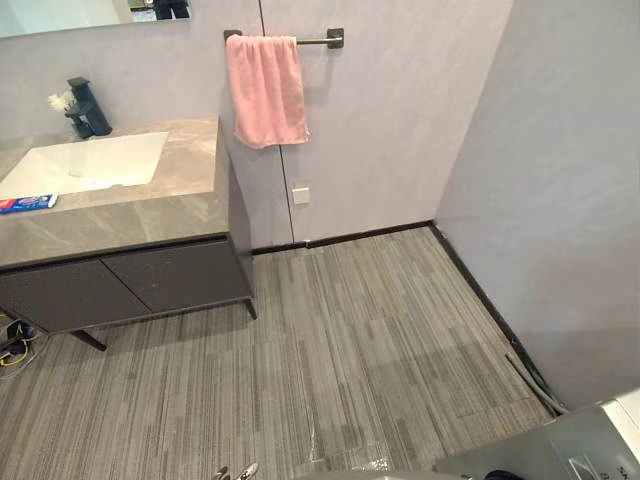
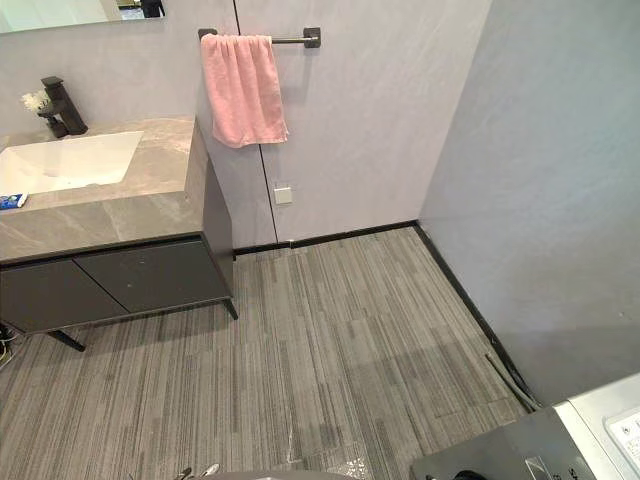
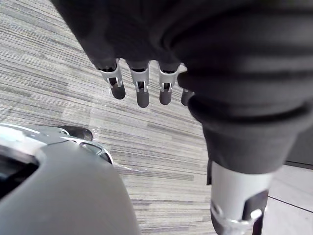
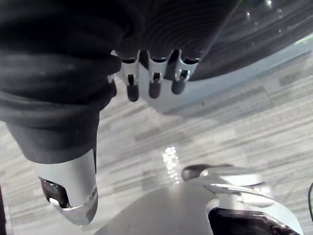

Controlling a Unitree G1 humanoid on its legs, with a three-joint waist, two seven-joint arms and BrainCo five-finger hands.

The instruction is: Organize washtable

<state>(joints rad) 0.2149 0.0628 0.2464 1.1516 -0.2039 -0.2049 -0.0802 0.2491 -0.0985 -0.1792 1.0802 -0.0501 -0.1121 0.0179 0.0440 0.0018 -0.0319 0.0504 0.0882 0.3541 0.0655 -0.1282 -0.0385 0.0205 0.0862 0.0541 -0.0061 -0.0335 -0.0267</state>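
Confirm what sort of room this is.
Most likely a bathroom: a grey stone washtable with a white sink and black faucet below a mirror, and a pink towel hanging from a wall rail.

Bathroom, going by the fittings. White basin [image 1: 85, 162] sunk in a grey stone counter [image 1: 150, 215] over a dark cabinet [image 1: 150, 280], black tap [image 1: 88, 105] at the back, edge of a mirror [image 1: 60, 12] on the wall above. Pink towel [image 1: 266, 90] draped over a dark rail [image 1: 318, 41] beside the counter; grey walls [image 1: 400, 120], striped grey plank floor [image 1: 350, 350] with dark skirting [image 1: 360, 236].
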